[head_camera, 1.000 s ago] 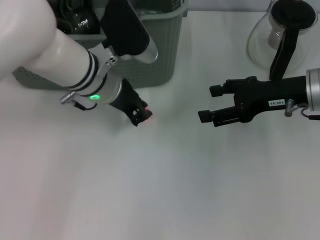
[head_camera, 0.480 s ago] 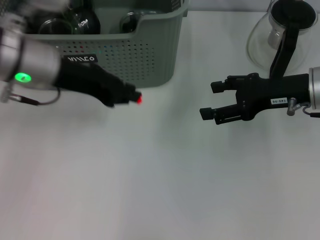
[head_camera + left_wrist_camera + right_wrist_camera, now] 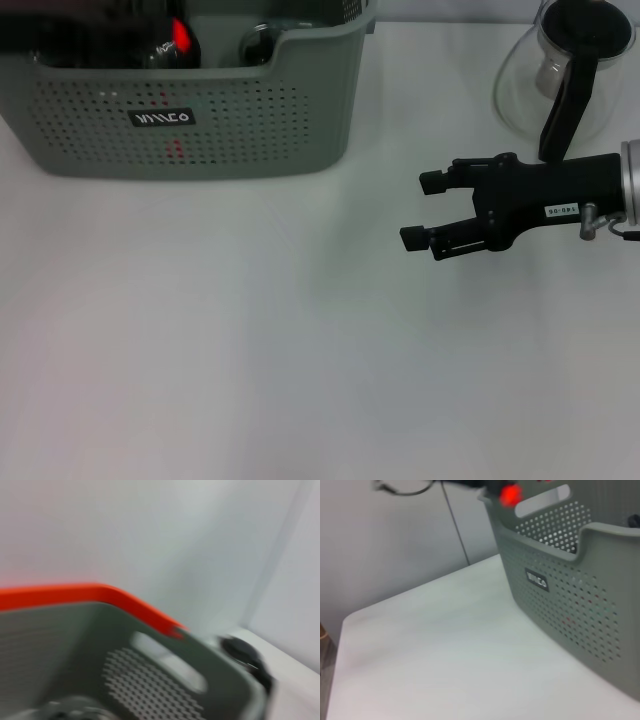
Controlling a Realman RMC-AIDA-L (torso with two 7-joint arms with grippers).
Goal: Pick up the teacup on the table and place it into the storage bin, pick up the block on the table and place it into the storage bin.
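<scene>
- The large grey-green perforated plastic storage bin point(image 3: 200, 110) sits at the far left of the white table point(image 3: 300, 350), with dark glassware inside it.
- Compared with half a second ago, my left arm has swung up off the table and over the bin. In the head view only a dark shape with a red glow point(image 3: 181, 33) shows just behind the bin's near edge.
- I cannot tell whether the left claw holds anything or how its fingers stand. If it carries the small block and lets go too soon, the piece could strike the glassware.
- The clear glass pot with a black handle point(image 3: 560, 70) stands far right.
- My right gripper point(image 3: 424, 212) hovers just this side of it, fingers spread and empty, barely shifted. Any swing could knock the pot.
</scene>
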